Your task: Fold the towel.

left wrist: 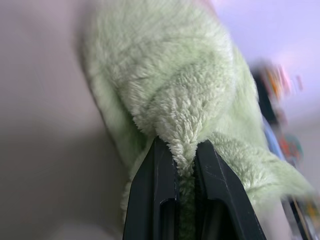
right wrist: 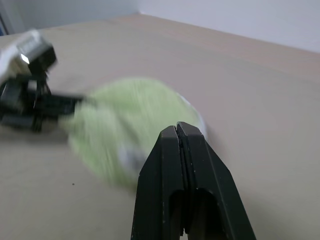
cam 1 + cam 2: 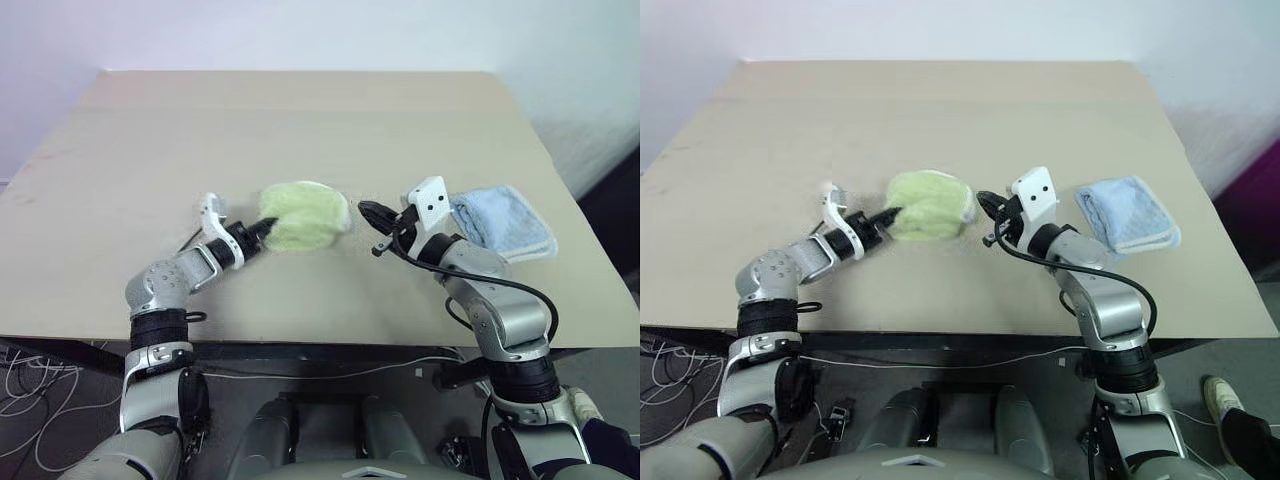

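A wide beige table (image 3: 300, 120) is filling most of the head views, with a plain matte top and some faint marks near its far left edge. Behind it a pale wall (image 3: 300, 30) is running across the room, and at the far right a dark area with a purple strip is showing past the table corner. Under the near edge of the table, white and black cables (image 3: 40, 385) are lying on the floor.

The towel (image 3: 303, 214) is sitting near the middle of the table as a bunched, rounded green heap, and it is not lying flat. The left gripper (image 3: 266, 228) is reaching it from the left side, and its two black fingers (image 1: 155, 200) are pinching a fold of the fluffy cloth between them, as the left wrist view is showing clearly.

The right gripper (image 3: 366, 211) is hanging just beside the right side of the towel, apart from it, and its fingers (image 2: 172, 175) are pressed together with nothing between them.

A blue towel (image 3: 503, 223) is lying folded on the table to the right, behind the right arm and near the right edge, well apart from the green one.
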Motion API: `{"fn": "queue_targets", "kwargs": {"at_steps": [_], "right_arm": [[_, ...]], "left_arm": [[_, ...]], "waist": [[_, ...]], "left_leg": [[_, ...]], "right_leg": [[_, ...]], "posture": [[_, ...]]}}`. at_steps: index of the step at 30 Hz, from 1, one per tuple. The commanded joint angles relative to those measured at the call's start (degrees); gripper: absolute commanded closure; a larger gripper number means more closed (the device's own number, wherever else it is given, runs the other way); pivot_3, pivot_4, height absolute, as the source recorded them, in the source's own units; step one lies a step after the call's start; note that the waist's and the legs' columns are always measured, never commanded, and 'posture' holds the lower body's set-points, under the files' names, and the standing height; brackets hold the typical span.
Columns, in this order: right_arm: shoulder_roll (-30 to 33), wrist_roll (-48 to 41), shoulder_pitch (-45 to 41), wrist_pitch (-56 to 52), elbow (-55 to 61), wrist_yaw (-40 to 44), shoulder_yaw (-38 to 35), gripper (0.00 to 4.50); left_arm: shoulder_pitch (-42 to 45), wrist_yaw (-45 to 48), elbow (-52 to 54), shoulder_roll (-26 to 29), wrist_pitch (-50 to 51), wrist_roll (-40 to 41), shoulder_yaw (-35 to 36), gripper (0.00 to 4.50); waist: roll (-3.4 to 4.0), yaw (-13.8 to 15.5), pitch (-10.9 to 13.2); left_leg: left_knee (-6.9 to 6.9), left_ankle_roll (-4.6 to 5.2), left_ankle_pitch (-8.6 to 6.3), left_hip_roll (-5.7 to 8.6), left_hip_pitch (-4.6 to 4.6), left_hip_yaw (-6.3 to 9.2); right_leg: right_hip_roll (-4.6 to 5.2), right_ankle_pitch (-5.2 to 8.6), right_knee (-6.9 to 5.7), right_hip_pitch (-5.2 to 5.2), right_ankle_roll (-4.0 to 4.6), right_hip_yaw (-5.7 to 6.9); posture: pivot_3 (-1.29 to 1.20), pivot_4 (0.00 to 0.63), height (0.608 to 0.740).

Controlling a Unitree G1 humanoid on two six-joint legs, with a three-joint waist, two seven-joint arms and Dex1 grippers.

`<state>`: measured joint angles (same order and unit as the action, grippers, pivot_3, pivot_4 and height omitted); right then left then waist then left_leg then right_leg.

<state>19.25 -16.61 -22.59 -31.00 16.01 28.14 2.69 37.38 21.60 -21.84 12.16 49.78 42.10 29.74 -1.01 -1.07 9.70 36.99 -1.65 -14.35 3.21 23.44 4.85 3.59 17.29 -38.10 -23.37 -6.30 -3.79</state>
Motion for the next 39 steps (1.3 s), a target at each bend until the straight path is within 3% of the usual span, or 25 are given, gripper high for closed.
{"fn": "queue_targets", "kwargs": {"at_steps": [1, 5, 11, 14, 17, 27, 28, 39], "right_arm": [[0.24, -0.99, -0.44, 0.07, 3.34, -0.15, -1.08, 4.50], [0.52, -1.20, -0.59, 0.04, 3.24, 0.11, -1.02, 4.50], [0.69, -1.37, -1.46, 0.63, 2.06, 1.18, -0.54, 4.50], [0.45, -1.22, -1.98, 1.00, 1.36, 1.60, -0.20, 4.50], [0.31, -1.07, -2.36, 1.29, 0.82, 2.04, 0.05, 4.50], [0.29, -0.71, -3.27, 1.98, -0.49, 2.97, 0.34, 4.50], [0.33, -0.67, -3.24, 2.01, -0.56, 3.00, 0.35, 4.50], [0.33, -0.05, -2.30, 2.59, -1.19, 2.46, 0.50, 4.50]], "left_arm": [[1.93, -6.04, 1.83, 1.35, -8.71, 3.59, 9.02, 4.50], [2.30, -10.36, 2.38, 4.05, -13.96, 6.65, 15.07, 4.50], [-0.43, -9.07, 0.30, 14.92, -24.37, 5.33, 21.53, 4.50], [-4.11, -8.70, -2.60, 17.83, -28.80, 5.26, 24.27, 4.50], [-7.68, -8.47, -5.00, 18.41, -31.23, 5.88, 26.05, 4.50], [-17.22, -6.33, -4.91, 14.40, -28.58, 6.94, 22.70, 4.50], [-17.29, -6.07, -4.86, 14.22, -28.33, 7.82, 23.11, 3.82], [-21.68, -1.26, -3.65, 15.43, -24.49, 14.54, 25.21, 0.33]], "waist": [[-0.01, 0.00, 0.01], [-0.01, 0.16, 0.01], [-0.08, 0.02, 0.05], [-0.06, 0.02, 0.03], [-0.07, 0.31, 0.03], [-0.20, 0.26, -0.02], [-0.20, 0.23, -0.02], [-0.20, 0.10, -0.02]], "left_leg": [[0.00, 0.00, 0.00, 0.00, 0.00, 0.00], [0.00, 0.00, 0.00, 0.00, 0.00, -0.01], [0.00, 0.00, 0.00, 0.01, 0.01, -0.01], [-0.05, 0.00, 0.00, 0.01, 0.00, -0.03], [-0.04, 0.00, 0.00, 0.01, -0.01, -0.01], [-0.03, 0.00, -0.01, 0.03, 0.00, 0.05], [-0.04, 0.00, -0.01, 0.03, 0.00, 0.05], [-0.06, 0.00, -0.01, 0.01, 0.00, 0.05]], "right_leg": [[0.00, 0.00, 0.00, 0.00, 0.00, 0.00], [0.01, 0.00, 0.01, 0.01, 0.00, -0.01], [0.01, 0.00, 0.01, 0.00, 0.00, 0.01], [0.01, 0.00, 0.01, -0.01, 0.00, -0.01], [0.03, 0.00, 0.02, 0.01, 0.00, 0.00], [0.08, 0.00, 0.05, 0.05, 0.01, 0.05], [0.08, 0.00, 0.05, 0.05, 0.01, 0.06], [0.07, 0.00, 0.04, 0.03, 0.01, 0.05]], "posture": [[0.00, 0.150, 0.740], [0.00, 0.150, 0.740], [0.00, 0.150, 0.740], [0.00, 0.150, 0.740], [0.00, 0.150, 0.740], [0.00, 0.150, 0.740], [0.00, 0.150, 0.740], [0.00, 0.150, 0.740]]}}
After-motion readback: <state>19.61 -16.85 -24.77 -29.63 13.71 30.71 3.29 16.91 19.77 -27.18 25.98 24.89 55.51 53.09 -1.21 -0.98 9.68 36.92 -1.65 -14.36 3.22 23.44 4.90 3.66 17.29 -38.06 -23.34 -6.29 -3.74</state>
